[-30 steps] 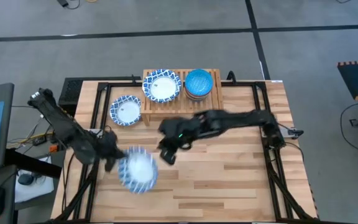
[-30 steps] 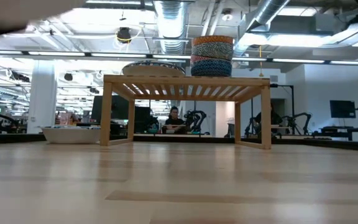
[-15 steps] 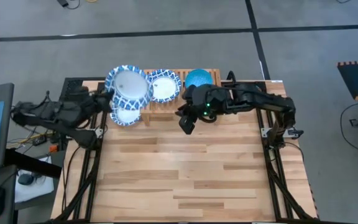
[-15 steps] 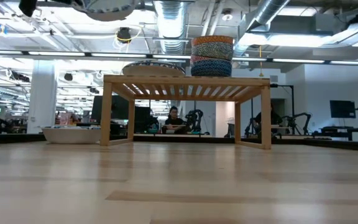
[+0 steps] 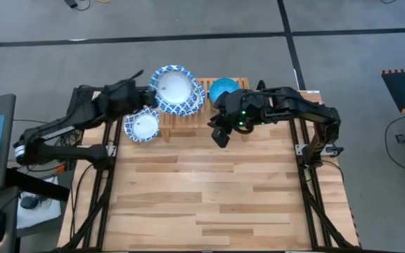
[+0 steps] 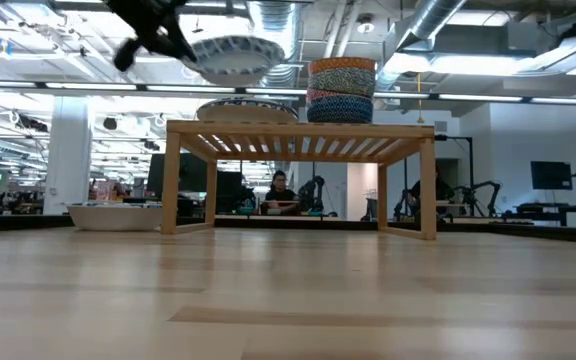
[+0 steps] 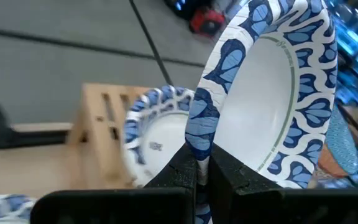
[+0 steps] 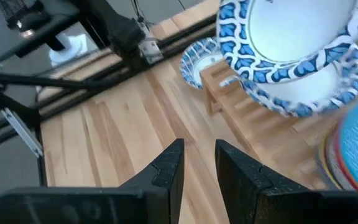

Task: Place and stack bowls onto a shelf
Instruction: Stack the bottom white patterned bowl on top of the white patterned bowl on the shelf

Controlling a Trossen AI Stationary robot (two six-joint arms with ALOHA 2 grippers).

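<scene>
Above the shelf: your left gripper (image 7: pixel 202 167) holds a patterned dish (image 5: pixel 176 88) in the air over the left half of the shelf (image 5: pixel 188 121).
Left jaws: closed on that dish's rim, as your left wrist view shows; the dish hangs clear of the slats in the low view.
Dish on shelf: a second patterned dish (image 7: pixel 160 140) lies on the slats right below the held one.
Bowl stack: the small bowls (image 6: pixel 342 90) stand stacked on the shelf's right part, a blue one on top.
Dish on surface: a third dish (image 5: pixel 143 126) rests on the surface (image 5: pixel 216 197), just left of the shelf.
Right gripper (image 8: pixel 199 163): you have it near the shelf's front edge.
Right jaws: parted, holding nothing.
</scene>
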